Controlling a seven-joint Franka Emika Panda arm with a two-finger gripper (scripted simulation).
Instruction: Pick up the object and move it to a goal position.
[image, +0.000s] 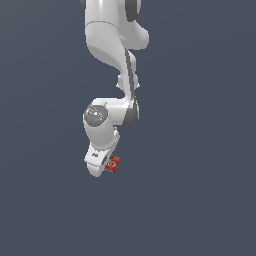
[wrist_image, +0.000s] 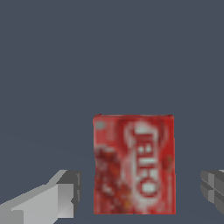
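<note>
In the wrist view the red box (wrist_image: 134, 164) lay label-up on the grey floor, between the two fingertips (wrist_image: 70, 189) w/ a clear gap each side — jaws apart, nothing gripped. Its long axis ran across the line joining the fingers, so they'd likely close on the shorter width. Exterior view: gripper (image: 103, 165) just above, box (image: 113, 164) peeking out at the exterior view's right.
</note>
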